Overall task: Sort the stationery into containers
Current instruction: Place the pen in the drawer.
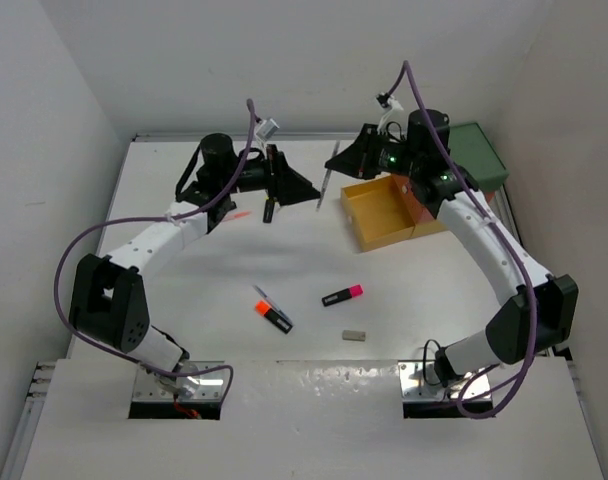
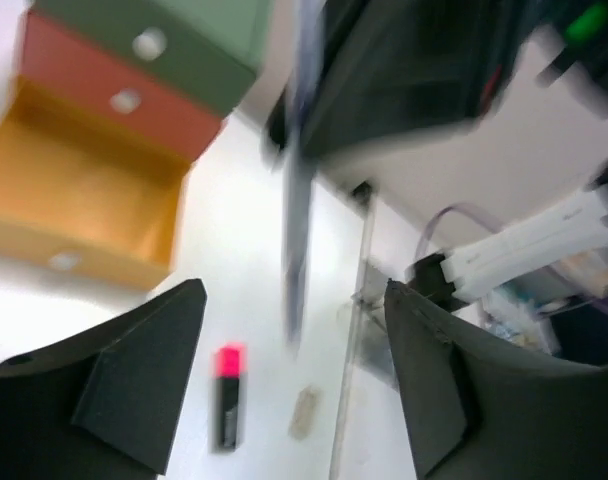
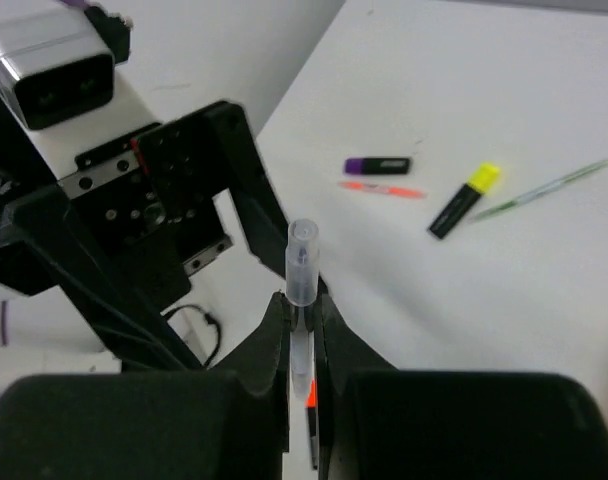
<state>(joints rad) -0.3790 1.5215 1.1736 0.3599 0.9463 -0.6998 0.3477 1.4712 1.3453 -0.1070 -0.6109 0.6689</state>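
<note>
- At the table's [image 1: 184,290] far right, the drawer stack [image 1: 479,155] is standing with its yellow drawer [image 1: 379,215] hanging open.
- Left gripper [image 2: 294,300] is hovering, fingers spread, gripping nothing.
- Right gripper [image 3: 302,315] is pinching the grey pen [image 3: 302,265] in mid-air, left of the yellow drawer.
- Pink highlighter [image 1: 342,294] and orange highlighter [image 1: 272,310] are lying mid-table.
- Eraser [image 1: 354,335] is lying near them.

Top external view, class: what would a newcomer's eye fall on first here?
In mid-air at the far side, the right gripper pinches a thin pen while the left gripper stands open facing it. Just right of them the yellow drawer is pulled out and empty. A pink-capped highlighter lies on the table nearer the camera.
</note>
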